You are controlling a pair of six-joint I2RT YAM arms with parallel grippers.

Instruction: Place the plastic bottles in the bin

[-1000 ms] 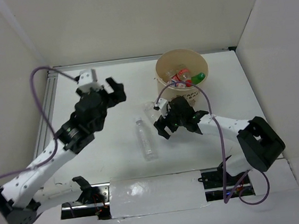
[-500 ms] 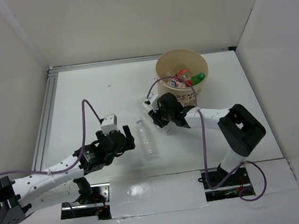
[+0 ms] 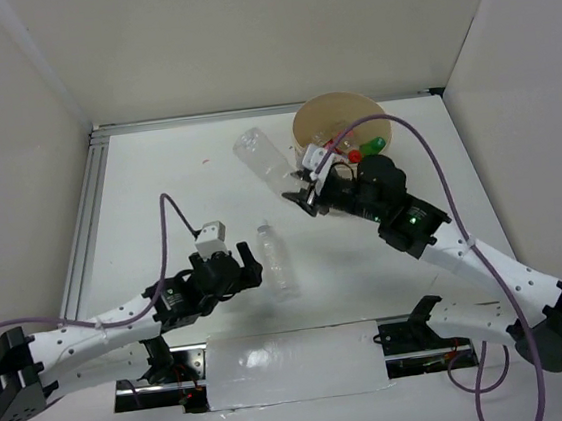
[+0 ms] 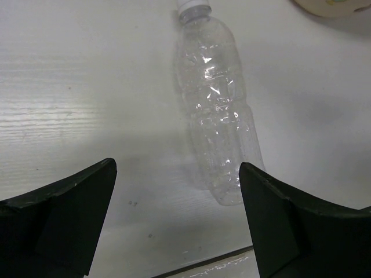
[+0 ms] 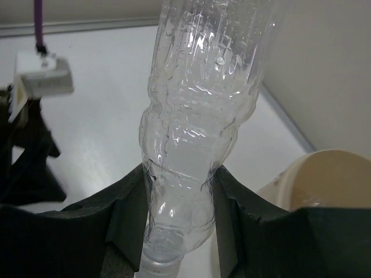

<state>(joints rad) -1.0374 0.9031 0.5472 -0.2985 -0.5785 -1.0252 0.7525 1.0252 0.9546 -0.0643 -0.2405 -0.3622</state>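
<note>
Right gripper (image 5: 181, 204) pinches clear bottle (image 5: 203, 104) near neck; bin (image 3: 331, 115) seemingly just beside.

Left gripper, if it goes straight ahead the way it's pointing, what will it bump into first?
Most likely the clear bottle lying on the table. The open left gripper points at it with nothing between. Depth is unclear, so how soon is hard to say.

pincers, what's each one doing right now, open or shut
left pincer: open, holding nothing.
right pincer: closed on a clear plastic bottle, gripped near its cap end.
</note>
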